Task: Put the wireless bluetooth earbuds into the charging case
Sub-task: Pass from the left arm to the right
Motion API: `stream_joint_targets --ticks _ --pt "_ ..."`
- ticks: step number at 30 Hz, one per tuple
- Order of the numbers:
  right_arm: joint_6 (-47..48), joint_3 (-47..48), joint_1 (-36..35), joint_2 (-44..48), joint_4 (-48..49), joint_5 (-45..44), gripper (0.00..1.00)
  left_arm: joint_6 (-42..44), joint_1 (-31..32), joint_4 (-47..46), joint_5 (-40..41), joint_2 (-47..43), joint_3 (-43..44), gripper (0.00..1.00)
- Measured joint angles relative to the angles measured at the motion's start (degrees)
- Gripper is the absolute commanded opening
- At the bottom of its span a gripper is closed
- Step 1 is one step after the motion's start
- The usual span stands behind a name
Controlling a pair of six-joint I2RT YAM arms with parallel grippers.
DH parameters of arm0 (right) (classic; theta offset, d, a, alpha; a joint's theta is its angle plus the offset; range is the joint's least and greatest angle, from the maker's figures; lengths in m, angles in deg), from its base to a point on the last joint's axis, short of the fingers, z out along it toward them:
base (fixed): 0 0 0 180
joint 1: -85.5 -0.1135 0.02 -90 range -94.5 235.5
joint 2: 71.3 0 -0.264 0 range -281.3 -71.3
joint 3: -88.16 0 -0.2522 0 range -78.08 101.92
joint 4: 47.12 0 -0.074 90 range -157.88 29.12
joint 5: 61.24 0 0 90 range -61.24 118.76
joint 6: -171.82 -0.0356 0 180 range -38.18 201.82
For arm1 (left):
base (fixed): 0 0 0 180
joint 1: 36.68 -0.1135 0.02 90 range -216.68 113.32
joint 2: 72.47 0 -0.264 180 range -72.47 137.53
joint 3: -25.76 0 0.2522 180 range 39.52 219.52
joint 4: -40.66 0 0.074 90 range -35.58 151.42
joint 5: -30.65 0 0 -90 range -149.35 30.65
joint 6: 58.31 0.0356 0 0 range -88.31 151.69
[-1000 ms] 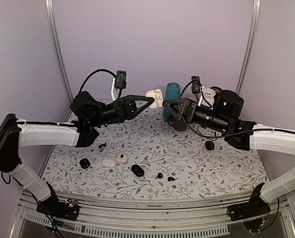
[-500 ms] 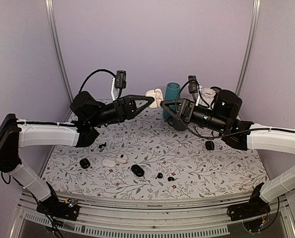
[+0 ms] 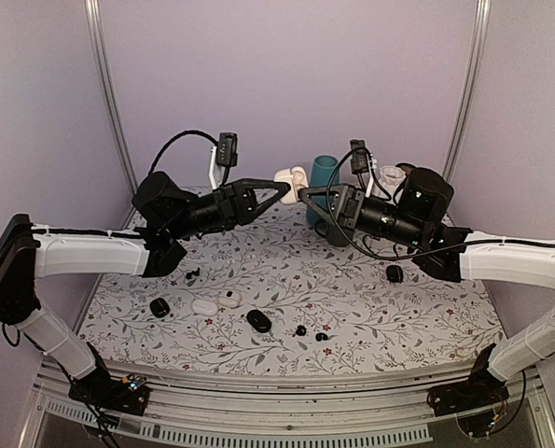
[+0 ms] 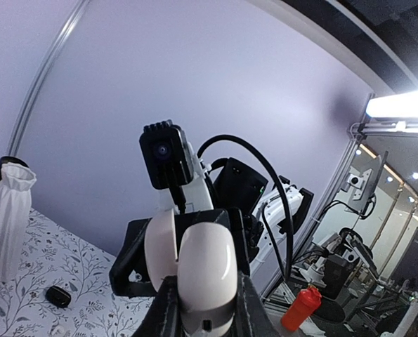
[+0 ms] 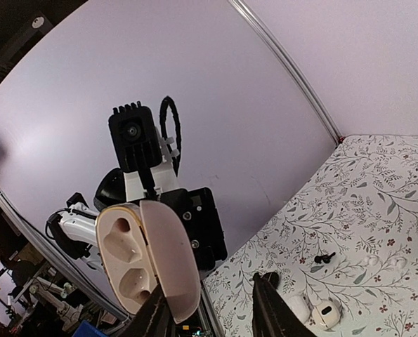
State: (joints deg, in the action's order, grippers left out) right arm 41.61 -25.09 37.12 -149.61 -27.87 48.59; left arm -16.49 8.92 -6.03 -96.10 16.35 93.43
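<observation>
Lilac walls (image 3: 286, 75) ring the floral table (image 3: 352, 280); left end effector (image 3: 284, 190) clamps a white charging case (image 3: 294, 181), right end effector (image 3: 305, 196) spread.

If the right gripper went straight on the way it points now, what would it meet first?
Most likely the open white case held by the left gripper; it lies right ahead, though depth is unclear.

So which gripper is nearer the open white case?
Left. The left gripper is shut on the white case, holding it up in the air. The right gripper is open, its tips just to the case's right.
</observation>
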Motion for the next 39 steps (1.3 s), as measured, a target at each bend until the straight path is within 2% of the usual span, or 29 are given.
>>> stream_joint_targets --ticks 7,8,10,13,15,20,25,33,39 --pt "-0.9 0.0 -0.1 0.0 0.8 0.4 0.2 0.0 0.0 0.2 0.0 0.0 0.0 0.0" --pt "-1.0 0.0 -0.1 0.0 1.0 0.5 0.13 0.0 0.0 0.3 0.0 0.0 0.0 0.0" --pt "-1.1 0.0 -0.2 0.0 1.2 0.7 0.07 0.0 0.0 0.5 0.0 0.0 0.0 0.0" --pt "-1.4 0.0 -0.3 0.0 1.3 0.6 0.04 0.2 0.0 0.5 0.0 0.0 0.0 0.0" --pt "-1.6 0.0 -0.3 0.0 1.3 0.5 0.04 0.4 0.0 0.5 0.0 0.0 0.0 0.07" --pt "-1.4 0.0 -0.3 0.1 0.6 0.2 0.03 1.1 0.0 1.0 0.0 0.0 0.0 0.36" --pt "1.7 0.1 -0.3 1.4 -4.2 -0.4 0.03 3.4 -0.2 3.8 -0.4 -0.2 0.0 0.56" --pt "13.2 6.4 -0.3 4.4 -20.3 -1.3 0.03 13.1 -1.0 14.0 -3.0 -5.8 0.0 0.66" --pt "22.6 11.8 -0.3 5.7 -32.8 -1.6 0.03 24.1 -1.4 24.6 -4.3 -9.3 0.5 0.67"
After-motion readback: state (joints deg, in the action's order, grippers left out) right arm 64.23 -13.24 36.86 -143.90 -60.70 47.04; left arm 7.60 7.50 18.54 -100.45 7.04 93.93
